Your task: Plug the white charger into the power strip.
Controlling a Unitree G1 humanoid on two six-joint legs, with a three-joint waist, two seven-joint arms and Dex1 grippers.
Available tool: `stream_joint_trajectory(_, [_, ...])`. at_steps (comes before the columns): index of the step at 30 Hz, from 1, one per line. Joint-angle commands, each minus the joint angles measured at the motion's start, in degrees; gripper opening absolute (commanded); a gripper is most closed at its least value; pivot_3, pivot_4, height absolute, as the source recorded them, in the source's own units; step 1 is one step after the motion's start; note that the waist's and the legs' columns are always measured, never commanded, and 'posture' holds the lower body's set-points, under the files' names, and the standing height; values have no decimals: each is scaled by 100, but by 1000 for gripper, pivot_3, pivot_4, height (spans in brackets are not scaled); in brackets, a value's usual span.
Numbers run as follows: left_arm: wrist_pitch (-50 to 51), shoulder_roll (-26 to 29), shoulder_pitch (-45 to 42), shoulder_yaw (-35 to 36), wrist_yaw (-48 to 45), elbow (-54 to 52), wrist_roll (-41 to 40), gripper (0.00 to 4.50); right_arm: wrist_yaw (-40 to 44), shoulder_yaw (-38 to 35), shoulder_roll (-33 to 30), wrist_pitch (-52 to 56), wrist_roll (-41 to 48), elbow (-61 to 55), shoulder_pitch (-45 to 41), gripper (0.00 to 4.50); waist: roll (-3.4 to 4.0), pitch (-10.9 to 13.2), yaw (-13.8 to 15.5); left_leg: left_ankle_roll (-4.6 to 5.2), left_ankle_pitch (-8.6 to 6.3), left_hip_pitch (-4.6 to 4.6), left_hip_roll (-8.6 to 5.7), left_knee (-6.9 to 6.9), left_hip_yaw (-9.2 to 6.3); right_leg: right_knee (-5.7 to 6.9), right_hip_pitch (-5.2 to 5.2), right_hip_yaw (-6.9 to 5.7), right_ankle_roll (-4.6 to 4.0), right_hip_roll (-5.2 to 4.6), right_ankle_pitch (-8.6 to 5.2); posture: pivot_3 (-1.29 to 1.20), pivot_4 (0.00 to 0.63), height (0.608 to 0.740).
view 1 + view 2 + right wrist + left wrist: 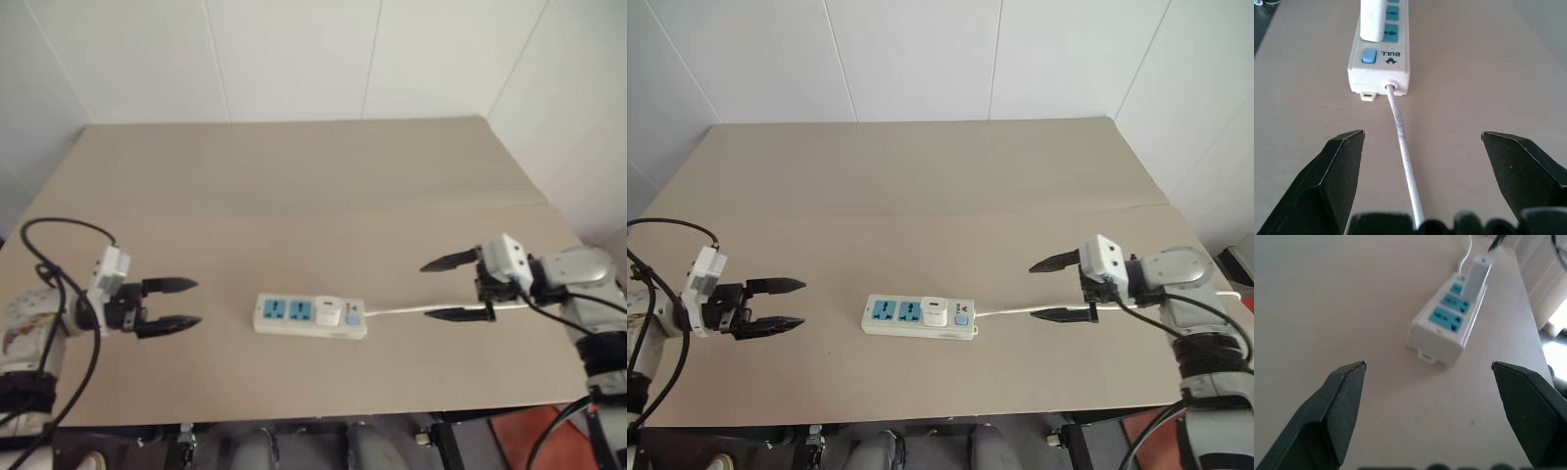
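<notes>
Both grippers, left gripper [176, 304] and right gripper [443, 289], are hovering spread and empty beside the power strip [284, 317], where the white charger [328, 312] is sitting plugged in, seemingly finishing the task.

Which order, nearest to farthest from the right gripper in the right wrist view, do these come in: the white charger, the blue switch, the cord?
1. The cord: runs between the open fingers of the right gripper.
2. The blue switch: on the near end of the power strip.
3. The white charger: standing in the socket just beyond the switch.
</notes>
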Motion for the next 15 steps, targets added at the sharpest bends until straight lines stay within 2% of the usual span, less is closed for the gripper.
stream_joint_trajectory(1, [-126,80,80,85,394,-526,203,4500,329,-40,-297,288,312,-456,165,4478,1,1,4,0,0,1,0,0,0,0,0,0,0,0,0,0,150,740])
stream_joint_trajectory(8, [238,-173,-502,-246,680,-444,281,4500,237,-281,-477,617,203,-539,421,4478,-2,11,32,1,1,0,-4,12,6,12,0,2,0,0,0,0,150,740])
stream_joint_trajectory(15, [498,-199,-1210,-473,273,79,334,4500,-119,-239,-113,695,-70,-240,119,4478,-4,12,-15,1,1,-2,-3,20,9,19,-2,6,1,7,0,0,150,740])
